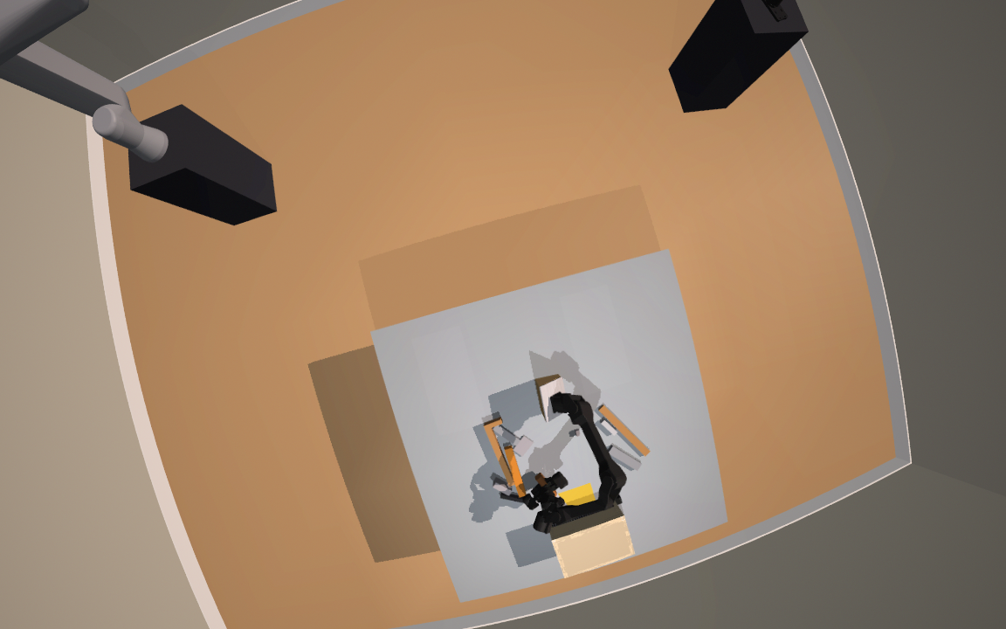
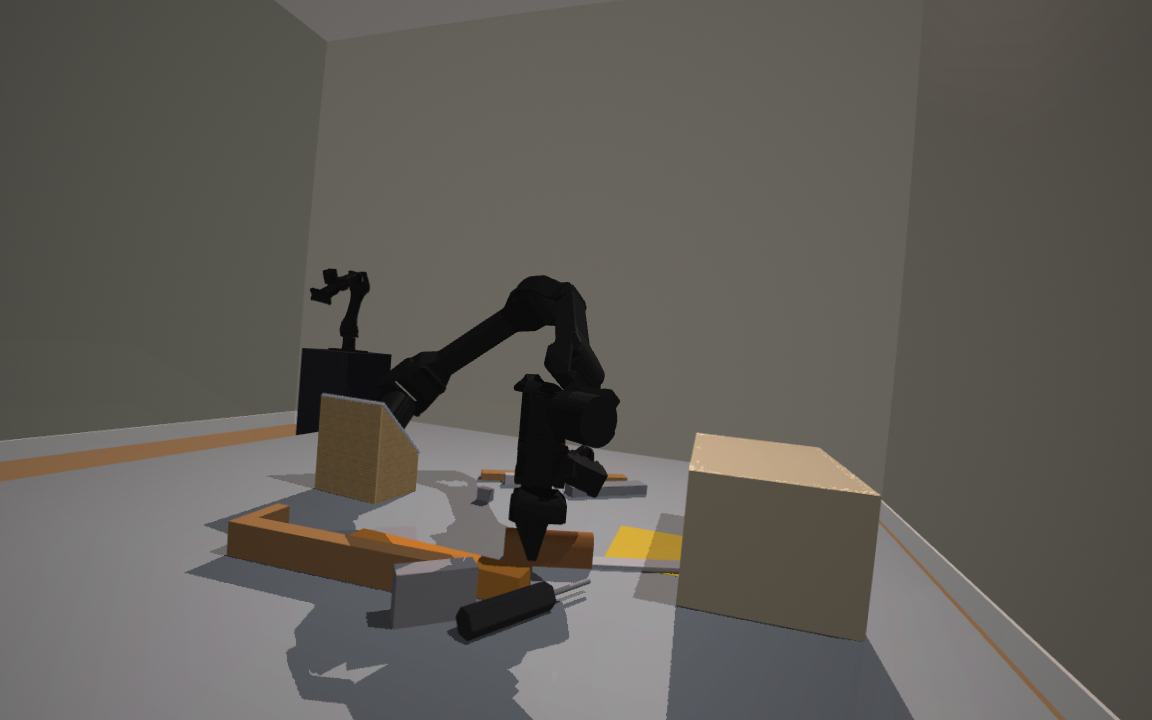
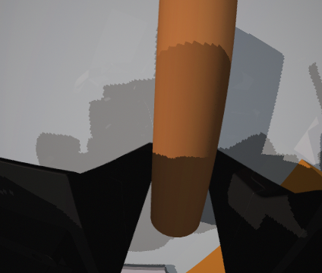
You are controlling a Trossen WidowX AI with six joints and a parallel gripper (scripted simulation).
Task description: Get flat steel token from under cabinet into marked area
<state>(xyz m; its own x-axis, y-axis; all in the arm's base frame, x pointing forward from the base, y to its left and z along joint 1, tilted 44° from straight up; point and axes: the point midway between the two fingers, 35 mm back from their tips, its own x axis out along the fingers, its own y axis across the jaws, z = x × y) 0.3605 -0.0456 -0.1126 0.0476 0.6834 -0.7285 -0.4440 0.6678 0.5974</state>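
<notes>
Orange handle (image 2: pixel 567 549) (image 3: pixel 191 114) fills the hand (image 2: pixel 532 553) (image 3: pixel 181 153).

Black-handled screwdriver (image 1: pixel 506 495) (image 2: pixel 506 610) lies beside upright grey block (image 1: pixel 500 487) (image 2: pixel 434 595); orange L-shaped piece (image 1: pixel 495 444) (image 2: pixel 311 555) near both; across the table, grey bar (image 1: pixel 623 456) (image 2: pixel 620 490) near long orange bar (image 1: pixel 625 431) (image 2: pixel 497 473).

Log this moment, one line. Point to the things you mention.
gripper (image 2: pixel 533 557) (image 3: pixel 181 153): shut on orange handle (image 2: pixel 562 548) (image 3: pixel 191 106) | blade (image 2: pixel 634 564): reaching cabinet (image 2: pixel 777 546) | token: not visible

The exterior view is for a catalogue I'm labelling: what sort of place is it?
Probably a robotics test room: plain walls, a black arm, and a second arm on a black pedestal.
</notes>
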